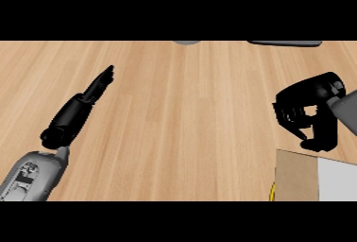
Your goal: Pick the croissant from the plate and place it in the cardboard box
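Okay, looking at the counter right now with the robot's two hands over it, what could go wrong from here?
1. The right hand is curled above the cardboard box, but no croissant shows in it; if it holds nothing, the placing move would achieve nothing.
2. Only a corner of the box is in view at the lower right edge, so a release could land on its flap or on the counter.
3. The left hand rests with straight fingers at the left; it seems clear of the work.

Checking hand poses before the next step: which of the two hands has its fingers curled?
The right hand, near the cardboard box, has curled fingers, with nothing visible in them. The left hand is stretched out straight over the wooden counter.
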Controlling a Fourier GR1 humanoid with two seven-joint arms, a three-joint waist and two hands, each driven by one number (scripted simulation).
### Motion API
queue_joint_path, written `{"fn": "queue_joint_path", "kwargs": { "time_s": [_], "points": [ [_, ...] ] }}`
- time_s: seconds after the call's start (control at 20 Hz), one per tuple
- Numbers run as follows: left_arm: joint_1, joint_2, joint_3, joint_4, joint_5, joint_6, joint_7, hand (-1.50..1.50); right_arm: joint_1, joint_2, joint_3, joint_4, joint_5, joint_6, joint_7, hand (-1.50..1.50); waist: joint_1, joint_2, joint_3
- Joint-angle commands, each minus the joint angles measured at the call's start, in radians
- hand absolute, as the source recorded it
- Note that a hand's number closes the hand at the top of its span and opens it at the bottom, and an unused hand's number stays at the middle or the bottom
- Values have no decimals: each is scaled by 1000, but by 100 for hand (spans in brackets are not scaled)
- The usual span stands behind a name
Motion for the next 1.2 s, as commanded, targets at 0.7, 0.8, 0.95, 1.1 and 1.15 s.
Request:
{"fn": "queue_joint_path", "kwargs": {
  "time_s": [0.7, 0.8, 0.95, 1.1, 1.15],
  "points": [
    [21, 12, 25, -27, -7, -12, 13, 0, 8, 126, -204, 641, -306, -147, -51, -150, -20, -7, -6],
    [3, 7, 29, -16, 1, -23, 5, 0, -41, 172, -226, 759, -351, -203, 32, -150, -7, -1, -6],
    [-1, -7, 39, 12, -1, -12, 9, 0, -135, 210, -264, 900, -394, -239, 152, -150, -10, -2, -4],
    [-4, 32, 61, -6, 19, -61, 2, 0, -193, 222, -294, 990, -366, -292, 165, -150, -7, -1, -1],
    [1, 10, 54, -8, 10, -42, 11, 0, -185, 228, -290, 998, -330, -309, 120, -150, -11, 0, 0]
  ]
}}
